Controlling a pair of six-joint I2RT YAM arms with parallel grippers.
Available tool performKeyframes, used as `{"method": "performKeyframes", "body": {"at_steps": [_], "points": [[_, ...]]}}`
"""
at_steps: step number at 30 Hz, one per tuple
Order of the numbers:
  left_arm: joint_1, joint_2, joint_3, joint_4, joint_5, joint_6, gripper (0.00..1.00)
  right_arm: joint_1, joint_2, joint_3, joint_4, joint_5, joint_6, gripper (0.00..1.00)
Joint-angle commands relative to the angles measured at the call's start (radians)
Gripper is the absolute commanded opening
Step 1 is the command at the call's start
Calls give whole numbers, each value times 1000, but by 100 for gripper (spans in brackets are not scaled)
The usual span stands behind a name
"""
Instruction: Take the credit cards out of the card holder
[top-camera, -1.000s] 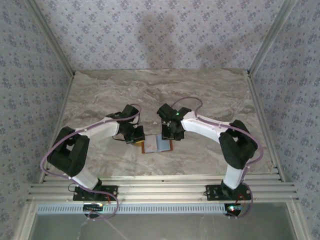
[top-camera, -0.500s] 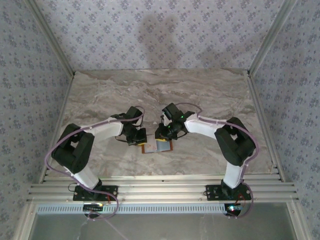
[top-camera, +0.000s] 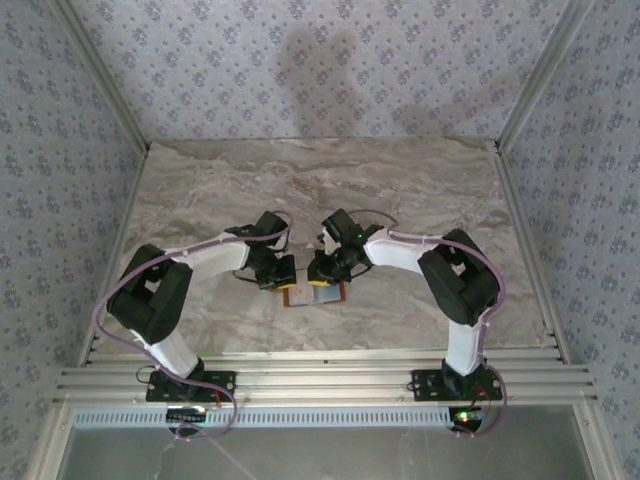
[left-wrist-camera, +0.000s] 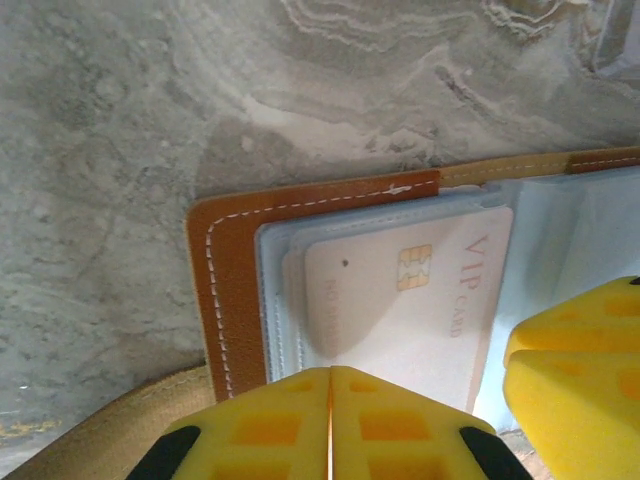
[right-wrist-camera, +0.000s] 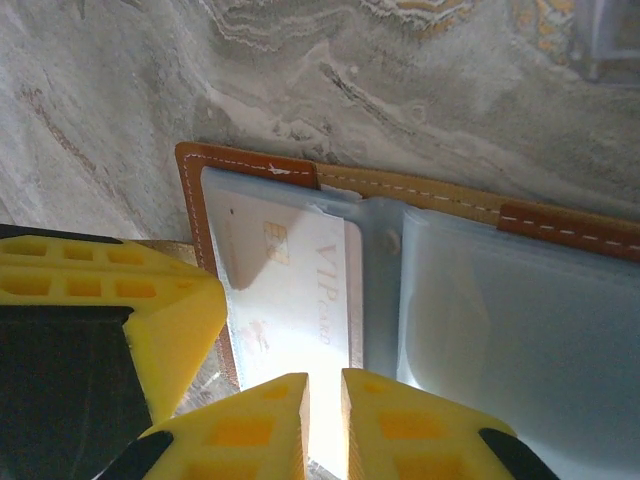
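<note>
Overhead view: I see the card holder (top-camera: 325, 294), a small tan-brown leather folding wallet with grey-blue inner panels, lying opened flat on the grey-veined marble-patterned table (top-camera: 400, 190), near its front edge and between the two arms. The left gripper (top-camera: 280, 274) stands at the holder's left end and the right gripper (top-camera: 322, 272) over its middle, the two close together. Left wrist view: the yellow fingers of the left gripper (left-wrist-camera: 330, 425) are clenched pad to pad with nothing between them, poised over the near edge of the holder's left panel, where brown leather with white stitching (left-wrist-camera: 225, 290) frames the pocket. A whitish rectangular credit card (left-wrist-camera: 400, 300), bearing a gold chip and the pinkish lettering "VIP card", sits in that left pocket; I cannot tell whether the layered edges beside it are a second card or the pocket lining. Right wrist view: the fingers of the right gripper (right-wrist-camera: 322, 415) are drawn almost together, a thin slit left between them, with their tips at the near end of the credit card (right-wrist-camera: 290, 290). I cannot tell whether they pinch it. The right panel (right-wrist-camera: 500, 330) lies flat and bare.
</note>
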Motion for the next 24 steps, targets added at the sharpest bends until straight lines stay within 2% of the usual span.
{"method": "performKeyframes", "body": {"at_steps": [1,24], "points": [[-9,21,29,-12,14,3,10,-3,20,1,-35,9,-26,17],[-16,56,20,-28,-12,8,10,9,41,-17,32,-35,0,19]]}}
